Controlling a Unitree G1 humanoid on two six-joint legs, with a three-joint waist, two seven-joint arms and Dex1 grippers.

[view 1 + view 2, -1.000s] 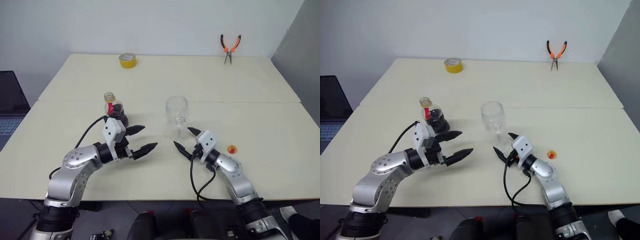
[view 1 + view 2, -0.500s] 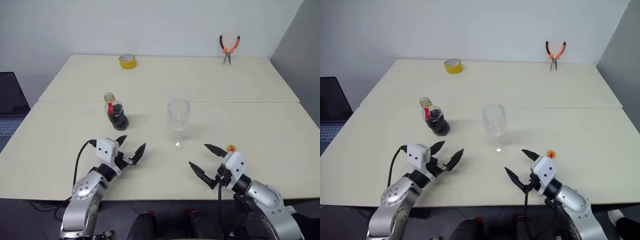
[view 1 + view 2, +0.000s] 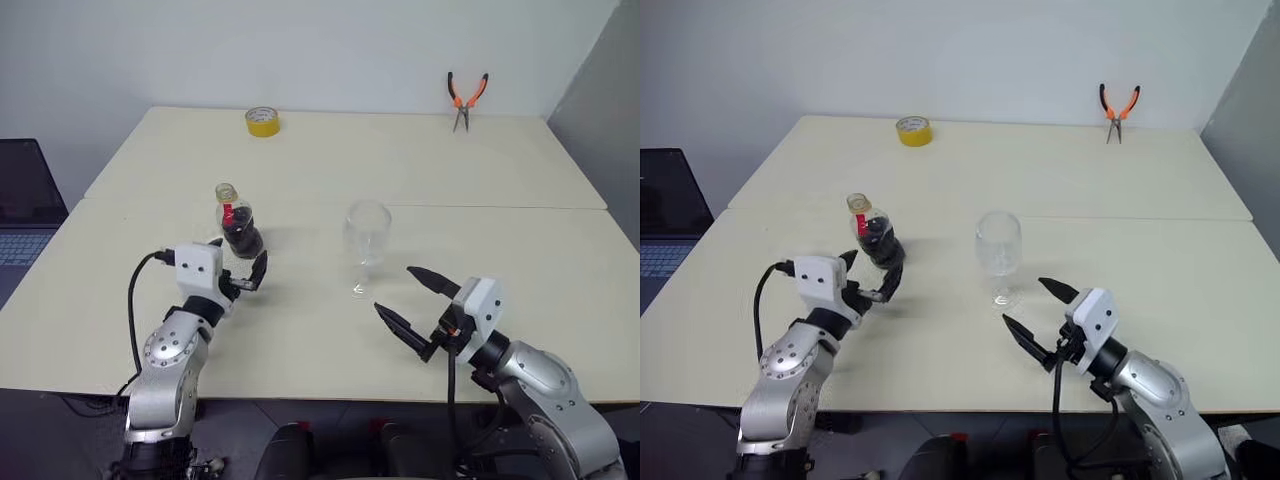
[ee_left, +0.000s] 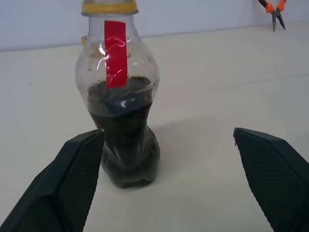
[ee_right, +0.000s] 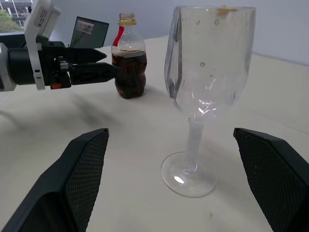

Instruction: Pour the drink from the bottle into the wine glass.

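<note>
On the pale desk (image 3: 420,160), the bottle (image 3: 236,222) stands left of middle with the left gripper (image 3: 243,268) open just before it, ready to grab, while the right gripper (image 3: 412,302) waits open near the empty wine glass (image 3: 367,243) in the middle.

bottle (image 4: 118,111) top cut off by the frame edge — laptop (image 3: 28,205) cropped at the side
</note>
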